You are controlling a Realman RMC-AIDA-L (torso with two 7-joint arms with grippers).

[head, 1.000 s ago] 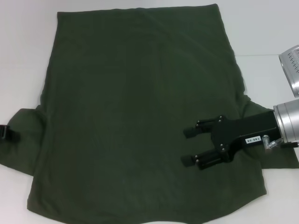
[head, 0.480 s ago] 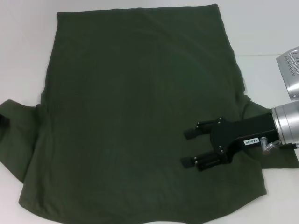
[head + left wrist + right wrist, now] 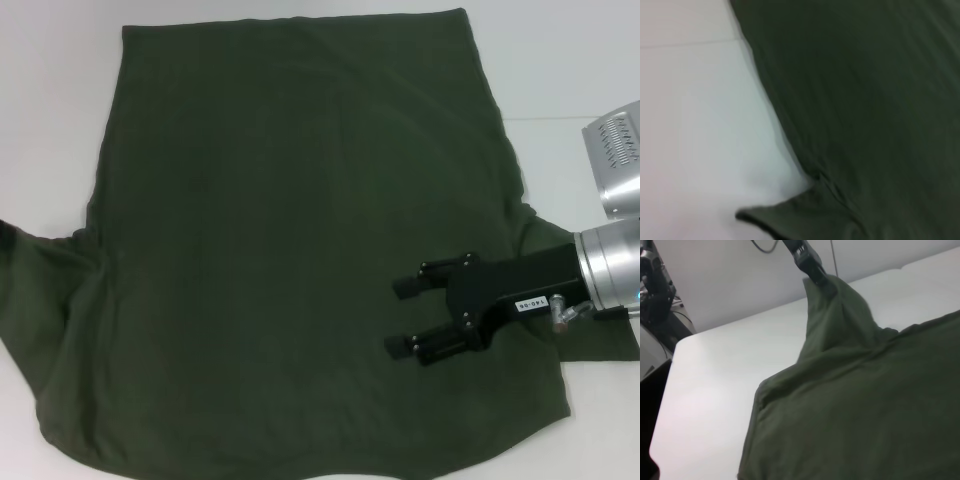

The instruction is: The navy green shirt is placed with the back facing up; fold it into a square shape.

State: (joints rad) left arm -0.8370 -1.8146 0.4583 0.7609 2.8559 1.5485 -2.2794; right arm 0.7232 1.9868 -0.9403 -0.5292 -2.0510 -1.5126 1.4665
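- Since a second ago, the left sleeve [image 3: 45, 275] has been drawn up and outward off the bench [image 3: 570, 60]; it lay flat with a dark gripper tip showing at its edge, and now it rises as a taut slope running out of the head view on the left side.
- From the right wrist view, the left gripper [image 3: 812, 271] is clamped on the tip of that sleeve, holding it up in a peak above the bench.
- Right gripper [image 3: 405, 315] hovers over the lower right part of the navy green shirt [image 3: 290, 220], fingers parted a moderate way and holding nothing; it has shifted only a touch.
- That shirt lies back-up, spread across most of the white bench, hem toward the far edge, right sleeve [image 3: 590, 330] partly under the right arm.
- Progress, as I judge it: barely begun. No fold has been laid yet; the body is at full width, so both sleeves and the lengthwise folds are left to do.
- Cloth looks like soft matte cotton, dark olive, plain, with shallow ripples near the lifted sleeve and a stitched seam at the armpit [image 3: 832, 187].
- Bench is smooth, white and featureless, with one thin seam line.
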